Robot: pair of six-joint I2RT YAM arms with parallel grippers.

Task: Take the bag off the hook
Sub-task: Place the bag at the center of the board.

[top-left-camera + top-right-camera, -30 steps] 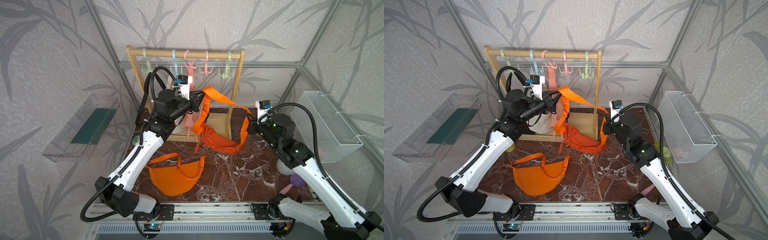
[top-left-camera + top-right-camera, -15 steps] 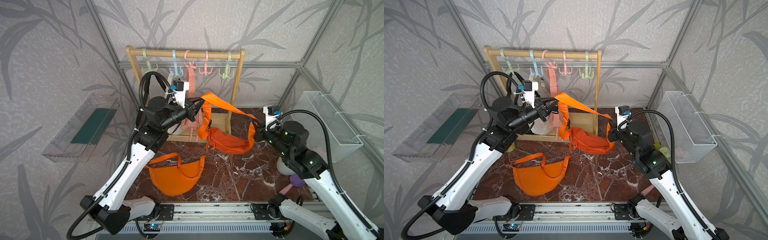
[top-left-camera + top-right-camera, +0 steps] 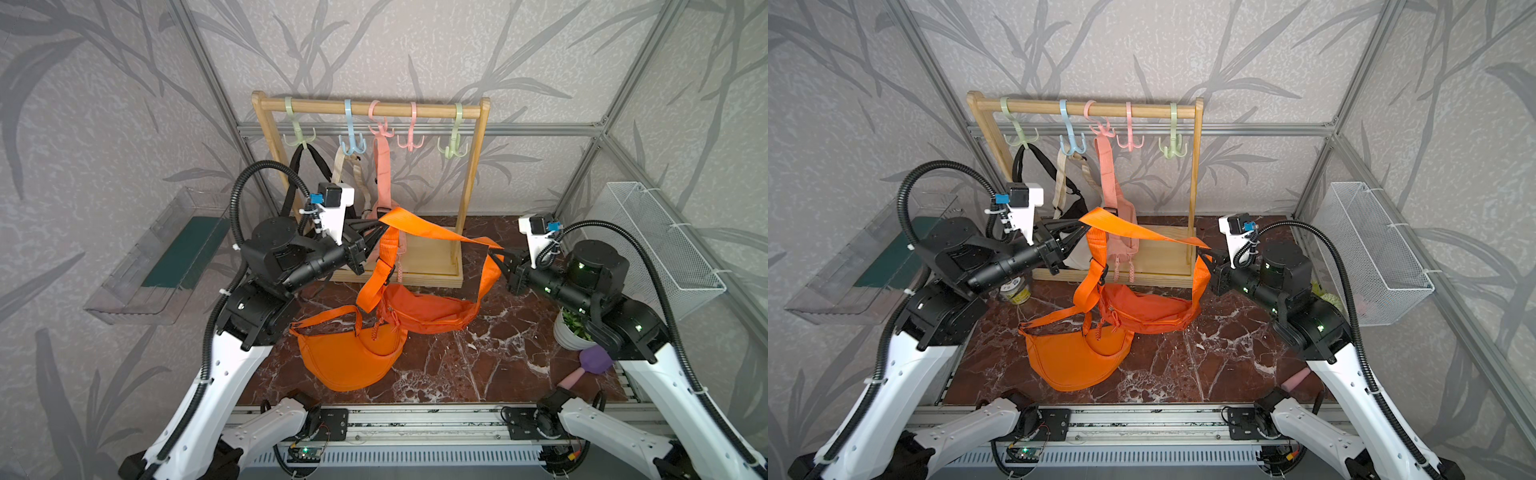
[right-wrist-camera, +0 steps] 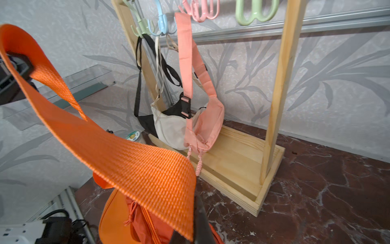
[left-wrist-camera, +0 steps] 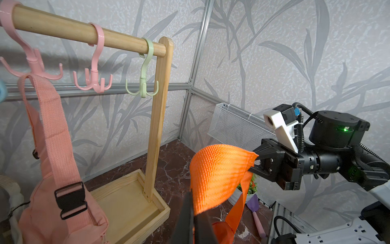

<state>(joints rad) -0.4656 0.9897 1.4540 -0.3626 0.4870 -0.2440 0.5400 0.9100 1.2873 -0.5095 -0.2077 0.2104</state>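
The left jaws are closing tightly on the orange strap (image 3: 428,230) at one end of its raised span; the right jaws are closing tightly on the same strap at the other end. The strap is stretching between them in front of the rack (image 3: 374,109), clear of every hook. The bag (image 3: 424,307) is hanging from that strap, off the rack and low over the table (image 3: 478,361); whether it is touching the table cannot be told. A second orange bag (image 3: 349,357) is lying flat on the table nearer the robot; the two bags are overlapping in both top views. Behind the strap, a pink bag (image 4: 207,118) is hanging from a pink hook (image 3: 380,126); a cream bag (image 4: 168,128) is hanging from the blue hook (image 3: 352,143); a black bag (image 4: 147,122) is hanging from the end green hook (image 3: 300,139). The other pink hook (image 5: 92,82) and the other green hook (image 5: 142,88) are carrying nothing.
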